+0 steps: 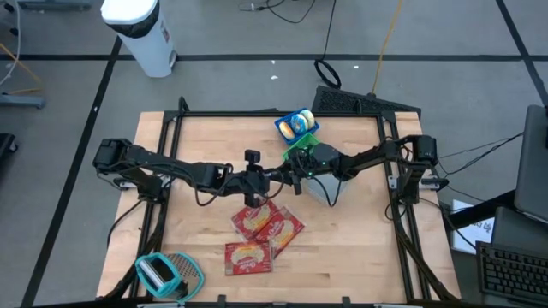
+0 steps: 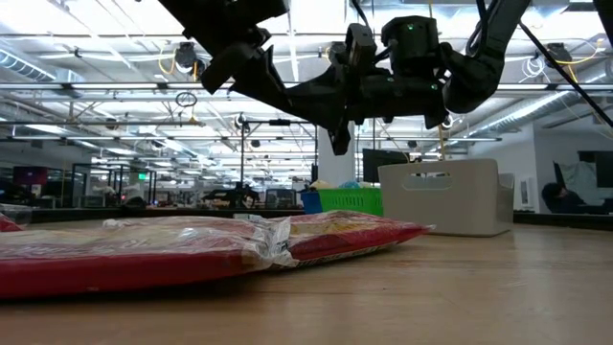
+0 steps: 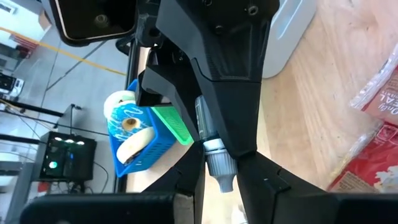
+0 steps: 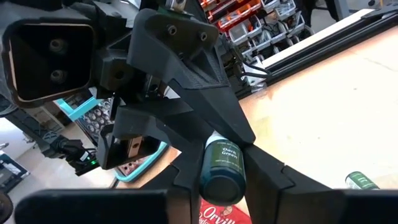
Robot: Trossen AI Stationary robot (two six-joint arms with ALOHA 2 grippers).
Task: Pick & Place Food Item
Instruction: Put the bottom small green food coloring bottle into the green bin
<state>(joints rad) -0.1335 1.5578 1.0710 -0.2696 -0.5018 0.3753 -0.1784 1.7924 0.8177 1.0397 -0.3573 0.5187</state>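
A small dark green bottle point(image 4: 224, 163) with a grey cap point(image 3: 219, 169) hangs in the air over the middle of the table, held between both grippers. My left gripper point(image 3: 222, 177) reaches in from the table's left and is shut on its cap end. My right gripper point(image 4: 224, 183) reaches in from the right and is shut on its base end. In the high view the two grippers meet nose to nose, left point(image 1: 257, 180) and right point(image 1: 289, 169), and they hide the bottle there. In the low view they hang well above the tabletop, around point(image 2: 345, 91). My left gripper pinches the bottle's cap end point(image 3: 211, 149) between its two fingers, coming from the table's left and slanting downward. The bottle lies along the fingers with its cap toward the wrist, lifted clear of the table. My right gripper pinches the bottle's base end point(image 4: 214, 180) between its two fingers, coming level from the table's right. The fingers lie along the bottle, whose base faces the wrist. The bottle is clear of the table.
Three red snack packets point(image 1: 265, 229) lie just nearside of the grippers. A blue basket with food point(image 1: 296, 125) and a green basket point(image 1: 301, 142) stand at the far side, a white bin point(image 1: 325, 185) under the right arm, a teal basket point(image 1: 168, 274) near left. Another green bottle point(image 4: 360, 180) lies on the wood.
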